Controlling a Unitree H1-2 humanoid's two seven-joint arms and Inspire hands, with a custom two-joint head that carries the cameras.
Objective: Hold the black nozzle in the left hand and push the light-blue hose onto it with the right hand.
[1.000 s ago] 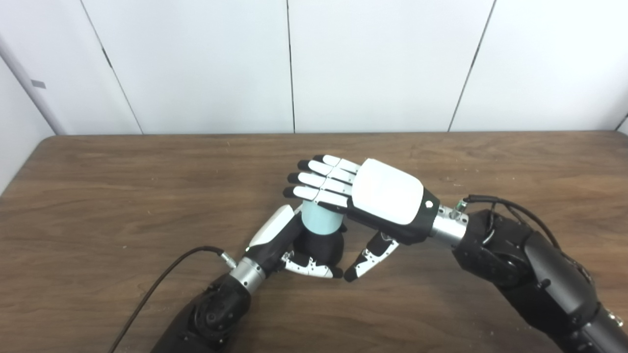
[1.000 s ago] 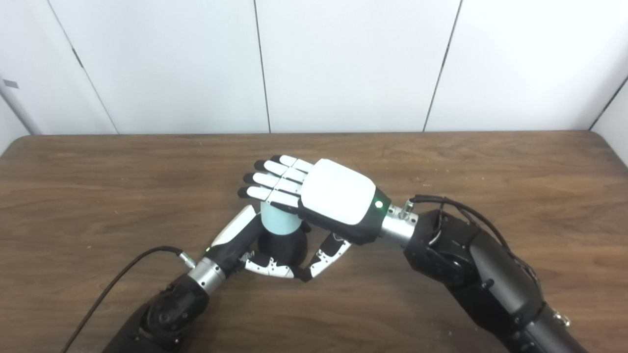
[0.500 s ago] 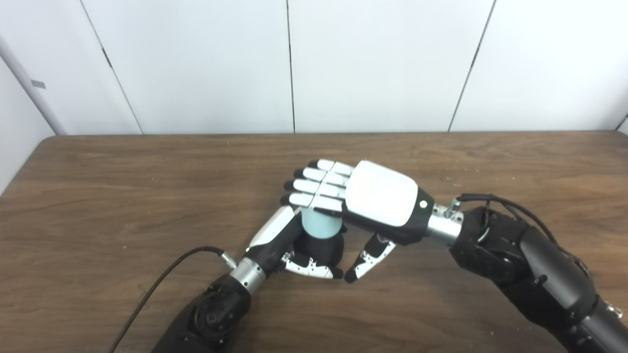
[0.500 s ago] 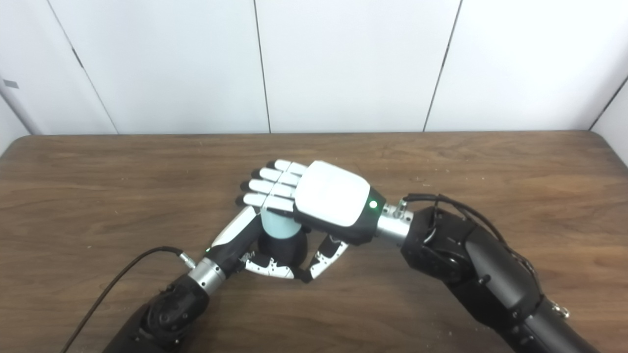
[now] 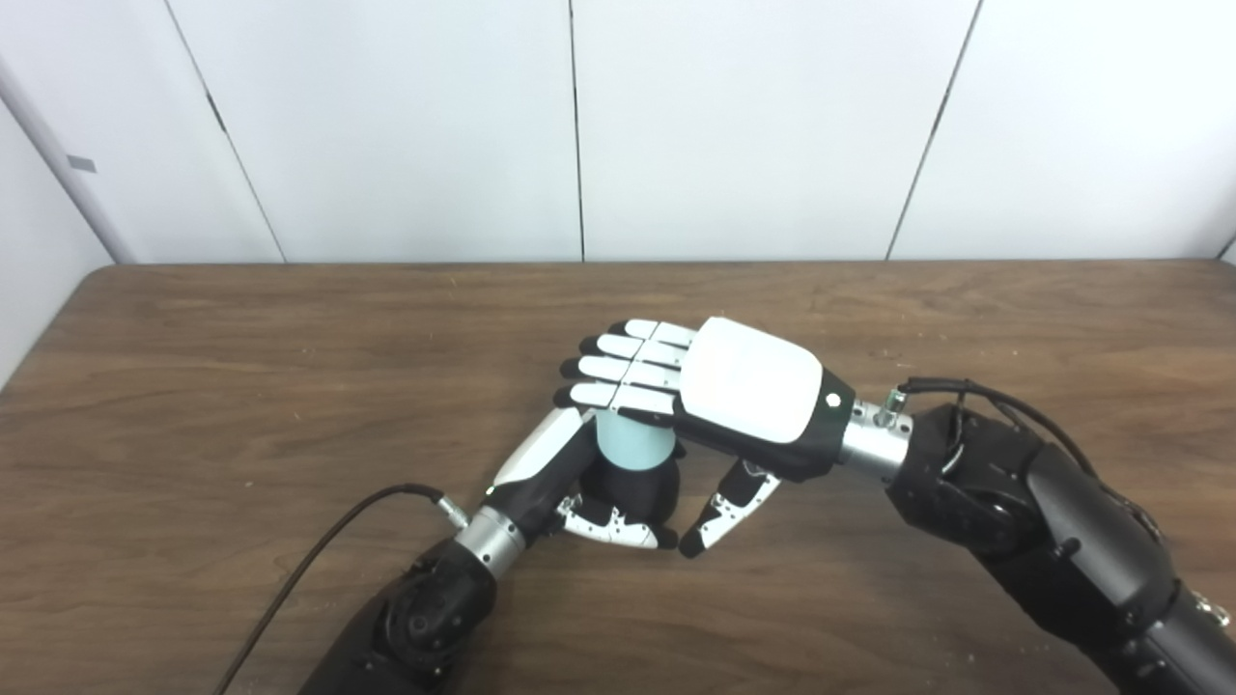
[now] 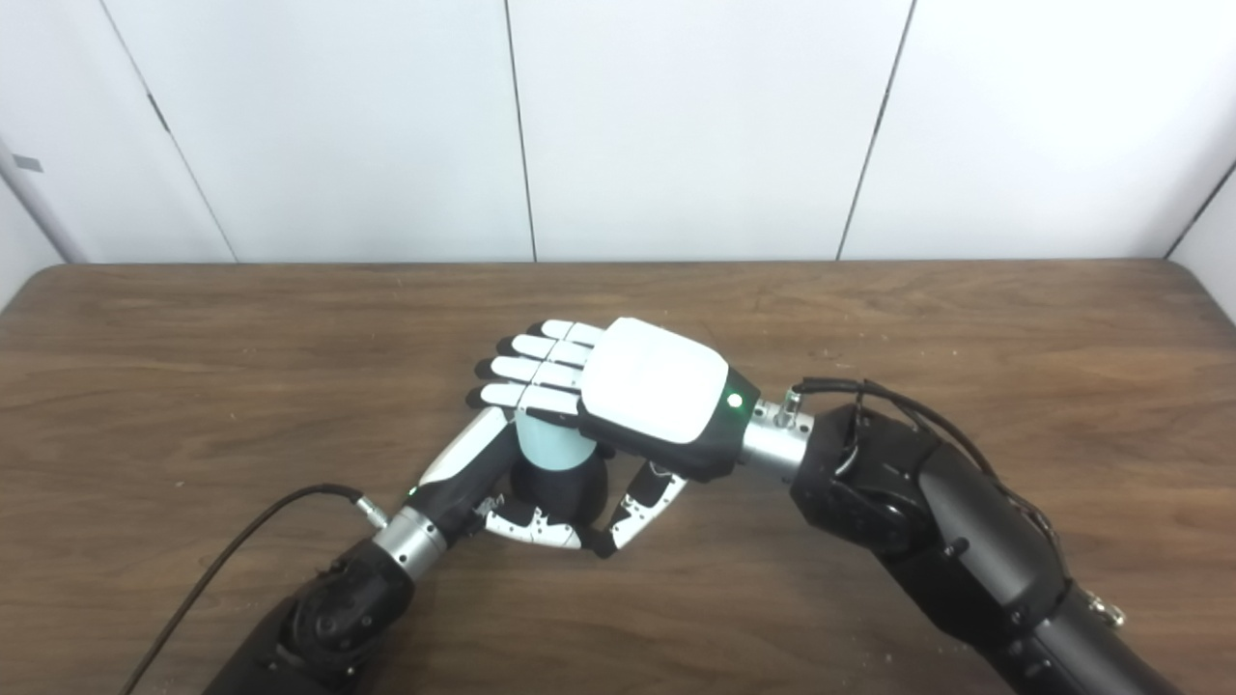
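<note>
Near the table's middle, my left hand (image 5: 541, 461) is shut on the black nozzle (image 5: 632, 490), its fingers wrapped around the rounded body. The light-blue hose (image 5: 632, 444), a short upright tube, stands on top of the nozzle. My right hand (image 5: 748, 381) lies palm down over the hose's top end, fingers stretched out flat to the left, thumb hanging down beside the nozzle. It holds nothing. The hose's upper rim is hidden by my right hand.
A black cable (image 5: 328, 541) runs from my left wrist to the bottom edge. The brown wooden table (image 5: 241, 367) ends at a white panelled wall (image 5: 753, 125) behind. Another cable loops at my right wrist (image 6: 859, 391).
My right hand has come down and slightly left onto the hose's top, so less light blue shows. My left hand has kept its hold. The camera shifted a little.
</note>
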